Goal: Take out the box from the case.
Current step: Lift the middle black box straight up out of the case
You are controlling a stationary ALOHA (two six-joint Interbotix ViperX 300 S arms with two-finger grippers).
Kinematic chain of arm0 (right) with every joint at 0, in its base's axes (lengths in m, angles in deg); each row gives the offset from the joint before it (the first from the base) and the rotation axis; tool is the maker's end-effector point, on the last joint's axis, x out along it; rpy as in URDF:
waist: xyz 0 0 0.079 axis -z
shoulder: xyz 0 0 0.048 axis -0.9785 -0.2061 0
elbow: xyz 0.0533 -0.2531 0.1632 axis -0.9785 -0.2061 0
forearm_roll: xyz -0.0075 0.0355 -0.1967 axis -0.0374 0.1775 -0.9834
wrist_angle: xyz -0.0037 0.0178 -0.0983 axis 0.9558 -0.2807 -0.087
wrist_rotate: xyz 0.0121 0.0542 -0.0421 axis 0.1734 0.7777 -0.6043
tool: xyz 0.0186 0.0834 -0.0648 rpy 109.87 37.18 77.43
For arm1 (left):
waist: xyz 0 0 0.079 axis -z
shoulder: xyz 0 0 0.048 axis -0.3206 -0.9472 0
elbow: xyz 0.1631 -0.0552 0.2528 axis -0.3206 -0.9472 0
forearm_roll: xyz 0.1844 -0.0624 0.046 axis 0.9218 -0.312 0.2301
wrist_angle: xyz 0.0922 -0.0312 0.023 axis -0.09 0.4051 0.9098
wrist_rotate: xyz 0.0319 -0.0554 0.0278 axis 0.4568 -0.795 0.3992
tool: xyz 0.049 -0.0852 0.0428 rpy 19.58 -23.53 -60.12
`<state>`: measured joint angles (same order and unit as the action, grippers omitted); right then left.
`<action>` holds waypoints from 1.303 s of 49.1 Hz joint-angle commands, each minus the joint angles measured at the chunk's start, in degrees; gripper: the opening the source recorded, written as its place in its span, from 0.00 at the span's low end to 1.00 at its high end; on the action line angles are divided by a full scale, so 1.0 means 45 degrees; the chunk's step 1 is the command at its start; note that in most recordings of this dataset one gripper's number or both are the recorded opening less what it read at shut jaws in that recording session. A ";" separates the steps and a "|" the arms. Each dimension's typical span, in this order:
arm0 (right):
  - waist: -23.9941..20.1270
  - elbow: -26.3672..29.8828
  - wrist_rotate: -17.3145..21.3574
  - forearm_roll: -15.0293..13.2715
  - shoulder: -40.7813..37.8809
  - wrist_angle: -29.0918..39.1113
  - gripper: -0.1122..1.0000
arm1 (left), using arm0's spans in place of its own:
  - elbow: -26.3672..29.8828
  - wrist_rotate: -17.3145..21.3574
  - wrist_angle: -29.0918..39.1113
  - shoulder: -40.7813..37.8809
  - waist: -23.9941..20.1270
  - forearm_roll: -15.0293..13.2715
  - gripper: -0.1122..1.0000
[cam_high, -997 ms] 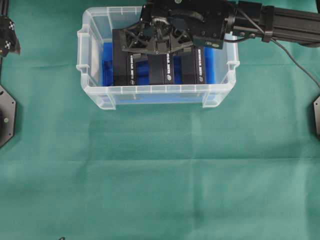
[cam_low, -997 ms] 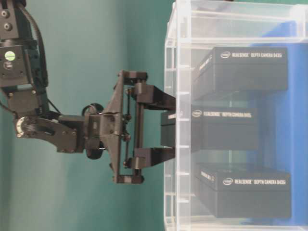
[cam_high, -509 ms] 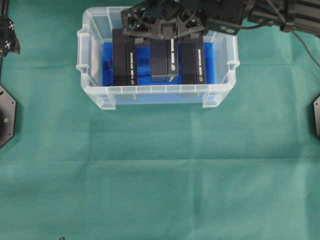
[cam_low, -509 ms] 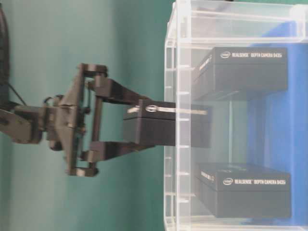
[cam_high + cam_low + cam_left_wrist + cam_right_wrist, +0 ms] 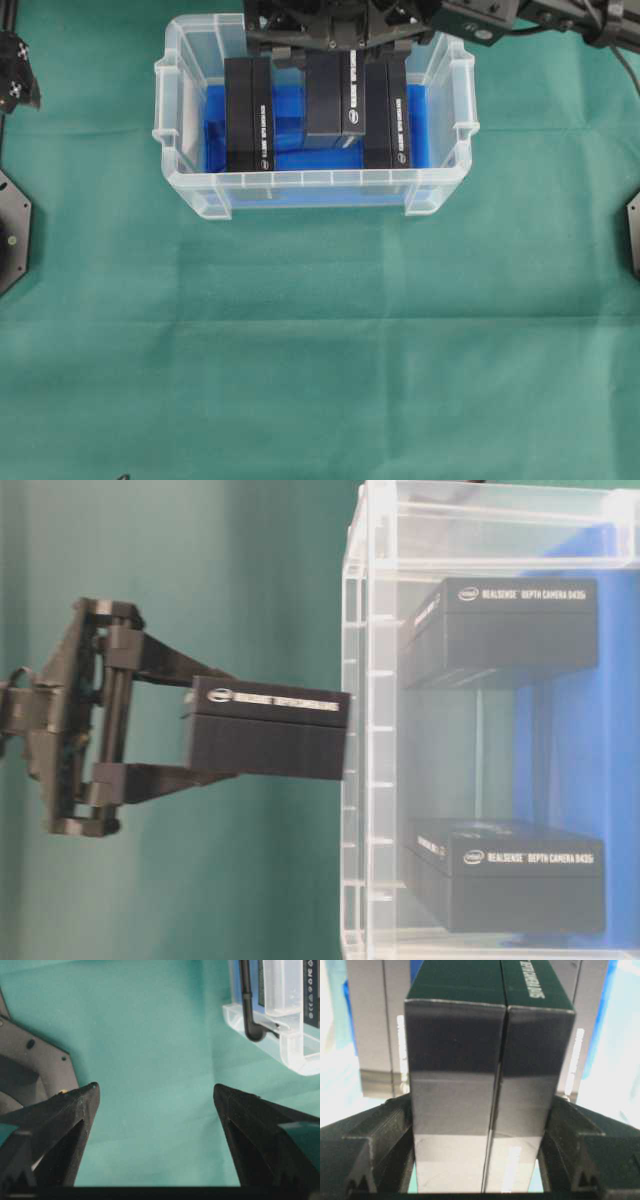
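The case (image 5: 312, 182) is a clear plastic bin with a blue cloth on its bottom, standing at the back middle of the table. My right gripper (image 5: 336, 48) is shut on the middle black box (image 5: 336, 95) and holds it by its upper end. In the table-level view the box (image 5: 266, 740) hangs in the gripper (image 5: 200, 728) with its lower end level with the rim of the case (image 5: 358, 900). The right wrist view shows the box (image 5: 490, 1085) clamped between both fingers (image 5: 380, 1135). My left gripper (image 5: 156, 1091) stands open over bare cloth, apart from the case (image 5: 295, 1055).
Two more black boxes (image 5: 249, 115) (image 5: 386, 115) stand in the case on either side of the gap. Green cloth covers the table. Grey base plates (image 5: 10, 230) (image 5: 632, 235) sit at the left and right edges.
My right gripper has risen with the middle box, drawing it up from between the other two to the case's rim. The left gripper has not moved.
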<state>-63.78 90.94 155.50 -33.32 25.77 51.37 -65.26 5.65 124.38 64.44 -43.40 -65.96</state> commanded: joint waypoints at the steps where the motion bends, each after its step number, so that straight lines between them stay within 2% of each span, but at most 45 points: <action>1: 0.0020 0.0684 -0.0020 -0.0020 0.0723 0.0293 0.70 | 0.0215 -0.0020 -0.0059 0.0000 0.0020 0.0020 0.95; 64: -0.0039 0.0937 -0.0020 -0.0039 0.0723 0.0332 0.70 | 0.0215 -0.0098 0.0000 0.0000 0.0020 0.0000 0.95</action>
<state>-64.05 93.31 155.68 -33.32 25.77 53.31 -65.26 5.21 124.56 64.62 -43.40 -66.05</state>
